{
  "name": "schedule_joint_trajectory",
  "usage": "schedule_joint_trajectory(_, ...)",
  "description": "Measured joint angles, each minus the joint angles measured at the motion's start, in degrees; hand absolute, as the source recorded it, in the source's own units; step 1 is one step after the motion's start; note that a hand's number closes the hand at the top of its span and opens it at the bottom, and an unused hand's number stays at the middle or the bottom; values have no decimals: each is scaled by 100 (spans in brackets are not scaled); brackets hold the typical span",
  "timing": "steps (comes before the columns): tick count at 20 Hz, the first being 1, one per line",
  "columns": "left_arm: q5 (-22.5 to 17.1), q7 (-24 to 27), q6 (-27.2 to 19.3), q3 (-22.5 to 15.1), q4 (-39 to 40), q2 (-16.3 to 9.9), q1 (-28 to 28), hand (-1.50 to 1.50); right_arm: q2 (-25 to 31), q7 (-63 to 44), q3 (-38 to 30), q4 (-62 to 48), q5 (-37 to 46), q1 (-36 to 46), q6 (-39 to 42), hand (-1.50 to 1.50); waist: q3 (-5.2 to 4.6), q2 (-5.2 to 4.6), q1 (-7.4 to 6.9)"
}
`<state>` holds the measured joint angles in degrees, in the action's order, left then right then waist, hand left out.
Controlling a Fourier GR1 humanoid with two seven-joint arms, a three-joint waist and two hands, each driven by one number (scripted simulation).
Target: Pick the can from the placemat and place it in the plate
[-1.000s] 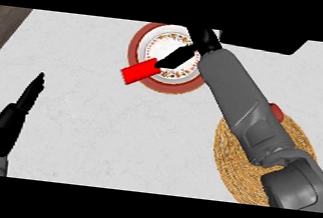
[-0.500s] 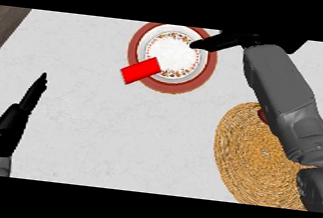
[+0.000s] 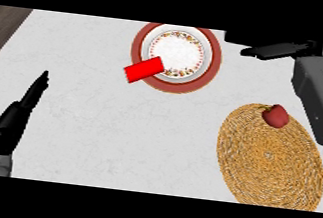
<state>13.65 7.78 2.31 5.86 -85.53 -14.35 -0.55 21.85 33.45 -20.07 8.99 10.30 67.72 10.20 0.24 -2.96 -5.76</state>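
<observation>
Right hand (image 3: 275,49) open beside plate (image 3: 213,56) holding can (image 3: 143,69).

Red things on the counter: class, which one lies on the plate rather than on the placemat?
The flat red can, lying across the plate's left rim. The round red apple sits on the woven placemat.

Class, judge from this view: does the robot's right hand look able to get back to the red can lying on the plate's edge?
Probably yes. The right hand sits just right of the plate, and nothing stands between it and the can on the plate's left rim.
</observation>
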Motion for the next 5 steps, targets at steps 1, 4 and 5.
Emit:
schedule_joint_trajectory(1,13,4,-6,-14,29,15,-9,0,82,36,5,-12,12,-14,80,-150,2,-9,-10)
schedule_joint_trajectory(4,19,-41,-4,-16,18,9,-93,0,304,132,-9,-50,23,-59,271,-150,4,-23,-49)
schedule_joint_trajectory(5,31,-58,-12,-31,13,24,-109,0,348,206,-4,-60,35,-113,333,-150,4,-21,-48)
